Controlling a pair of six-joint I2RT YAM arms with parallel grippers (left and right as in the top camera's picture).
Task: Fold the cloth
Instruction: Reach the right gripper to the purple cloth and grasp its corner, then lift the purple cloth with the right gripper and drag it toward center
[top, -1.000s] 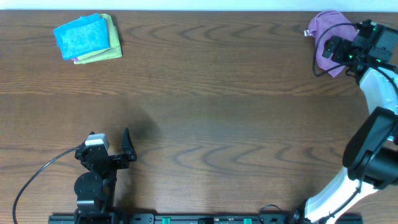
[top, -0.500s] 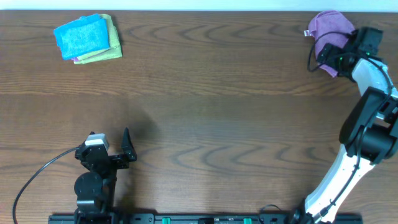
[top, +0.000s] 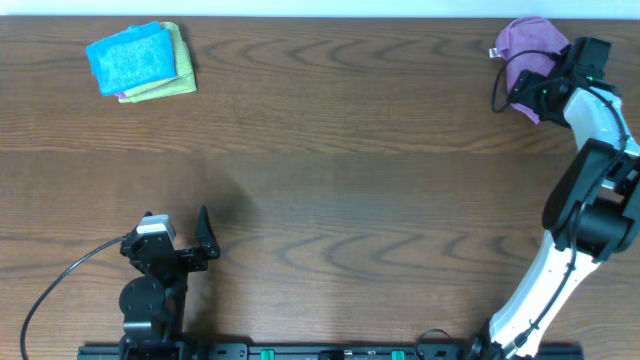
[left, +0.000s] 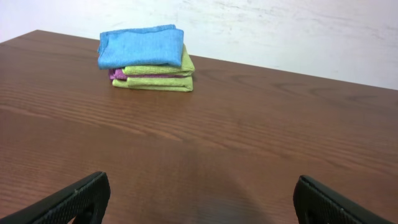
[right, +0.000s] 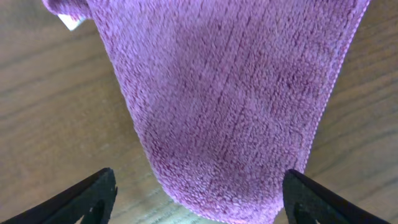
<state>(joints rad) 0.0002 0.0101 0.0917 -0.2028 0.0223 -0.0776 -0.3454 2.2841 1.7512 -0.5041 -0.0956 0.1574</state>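
Both jaws wide; purple cloth (right: 230, 106) just beyond right jaws, ungripped.

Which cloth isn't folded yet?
The lone purple cloth at far right, crumpled beneath the right gripper; the others sit folded in a stack at far left.

cloth (right: 230, 106): we see purple terry, fuzzy, matt
table (left: 261, 143): dark wood grain, slight sheen
stack (left: 148, 57): soft matt cloth
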